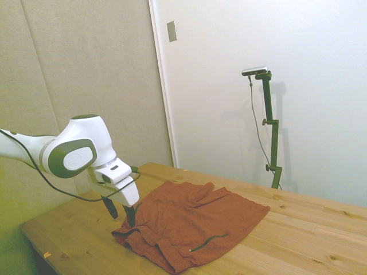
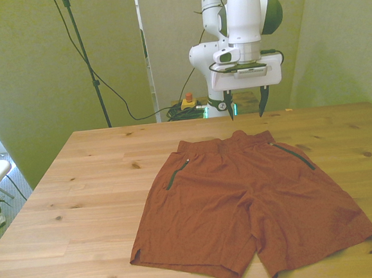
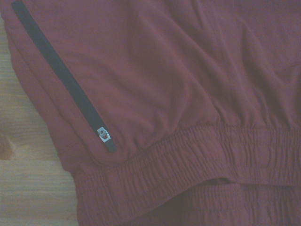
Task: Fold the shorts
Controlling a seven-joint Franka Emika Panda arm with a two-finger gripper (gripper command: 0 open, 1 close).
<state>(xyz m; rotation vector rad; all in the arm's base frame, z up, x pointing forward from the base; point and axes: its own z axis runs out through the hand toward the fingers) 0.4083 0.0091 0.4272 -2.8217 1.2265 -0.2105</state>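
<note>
Shorts [image 2: 242, 199]: I am seeing them lying flat on the wooden table [image 2: 80, 186], waistband pointing toward the far edge, legs running toward the near edge. Gripper [image 2: 245, 108]: I am holding it above the waistband, fingers apart, gripping nothing.

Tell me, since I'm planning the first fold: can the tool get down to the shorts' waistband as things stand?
Probably yes. The tool hangs open just above the waistband of the shorts, which lie flat on the table; nothing sits between them.
</note>
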